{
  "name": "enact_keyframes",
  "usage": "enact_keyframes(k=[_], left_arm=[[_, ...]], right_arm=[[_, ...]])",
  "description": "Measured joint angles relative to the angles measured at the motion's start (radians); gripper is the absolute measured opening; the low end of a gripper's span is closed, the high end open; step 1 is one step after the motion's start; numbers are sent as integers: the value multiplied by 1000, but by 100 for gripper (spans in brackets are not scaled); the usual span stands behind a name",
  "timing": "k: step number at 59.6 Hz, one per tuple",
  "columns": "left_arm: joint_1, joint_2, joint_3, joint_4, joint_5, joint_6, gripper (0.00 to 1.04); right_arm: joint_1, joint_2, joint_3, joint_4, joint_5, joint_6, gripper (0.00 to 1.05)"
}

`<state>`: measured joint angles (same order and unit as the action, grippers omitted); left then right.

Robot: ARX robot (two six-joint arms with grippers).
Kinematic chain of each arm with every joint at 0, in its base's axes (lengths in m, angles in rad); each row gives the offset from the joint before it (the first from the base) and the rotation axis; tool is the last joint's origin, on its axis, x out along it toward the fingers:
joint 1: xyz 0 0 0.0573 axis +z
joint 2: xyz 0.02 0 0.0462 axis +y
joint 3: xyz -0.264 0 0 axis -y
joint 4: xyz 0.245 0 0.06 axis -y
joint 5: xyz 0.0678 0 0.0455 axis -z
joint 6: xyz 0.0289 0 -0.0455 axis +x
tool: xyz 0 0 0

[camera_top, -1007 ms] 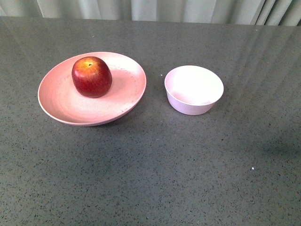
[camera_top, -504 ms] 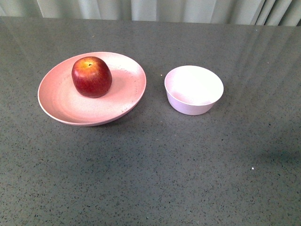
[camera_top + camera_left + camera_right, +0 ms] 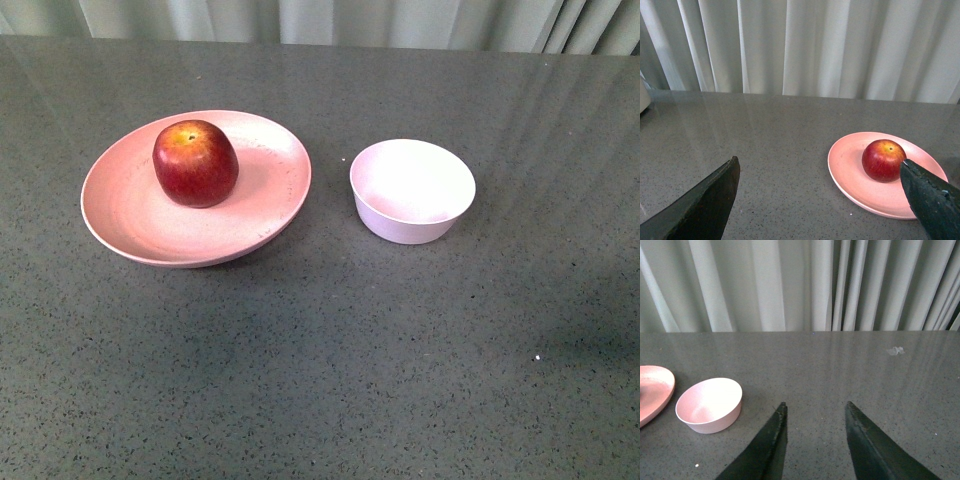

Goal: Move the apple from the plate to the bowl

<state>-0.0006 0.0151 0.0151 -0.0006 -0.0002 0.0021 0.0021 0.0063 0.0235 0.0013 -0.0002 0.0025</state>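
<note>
Looking out from between the arms, meets first a bare stretch of speckled grey table (image 3: pixel 320 400), marked only by a tiny white speck (image 3: pixel 538 357) toward the right. Finds farther on the pink plate (image 3: pixel 140 230) at the left, with the red apple (image 3: pixel 195 163) resting on its far half, stem dimple up, and the small pale bowl (image 3: pixel 412 190) just beside the plate at the right, apart from it and empty, with only bare table in the gap. Ends at a pale curtain (image 3: pixel 300 20) behind the table's far edge.

From the left wrist, catches the left gripper (image 3: pixel 818 161) with jaws spread wide and gripping nothing, short of the plate; loses part of the plate's rim and the apple's very edge behind one dark finger (image 3: pixel 932 200). From the right wrist, catches the right gripper (image 3: pixel 815 404) with a narrower gap, likewise gripping nothing, apart from the bowl; cuts the plate off at the frame edge. Makes out a small whitish scrap (image 3: pixel 895 351) farther back on the table, too faint to name.
</note>
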Motion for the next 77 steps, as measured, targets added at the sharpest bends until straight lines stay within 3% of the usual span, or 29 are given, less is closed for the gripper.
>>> enact_keyframes(k=[3, 7, 11, 15, 19, 29, 36, 53, 77], left_arm=[[2, 3, 1, -2, 10, 5, 96], [93, 164, 114, -266, 336, 167, 96], [110, 388, 216, -436, 588, 306, 96], [48, 593, 261, -375, 747, 393, 96], [-37, 755, 287, -186, 689, 388, 96], [-194, 1132, 397, 240, 526, 297, 96], [-235, 1328, 486, 376, 449, 235, 96], [-306, 1654, 657, 473, 335, 155, 96], [-309, 1870, 838, 510, 197, 115, 96]], right_arm=[[0, 0, 0, 0, 0, 0, 48], [0, 0, 0, 0, 3, 0, 58], [0, -1, 0, 0, -2, 0, 70], [-1, -2, 0, 0, -2, 0, 83], [-1, -2, 0, 0, 1, 0, 97], [-1, -2, 0, 0, 0, 0, 96], [-1, -2, 0, 0, 0, 0, 96], [-1, -2, 0, 0, 0, 0, 96], [-1, -2, 0, 0, 0, 0, 96]])
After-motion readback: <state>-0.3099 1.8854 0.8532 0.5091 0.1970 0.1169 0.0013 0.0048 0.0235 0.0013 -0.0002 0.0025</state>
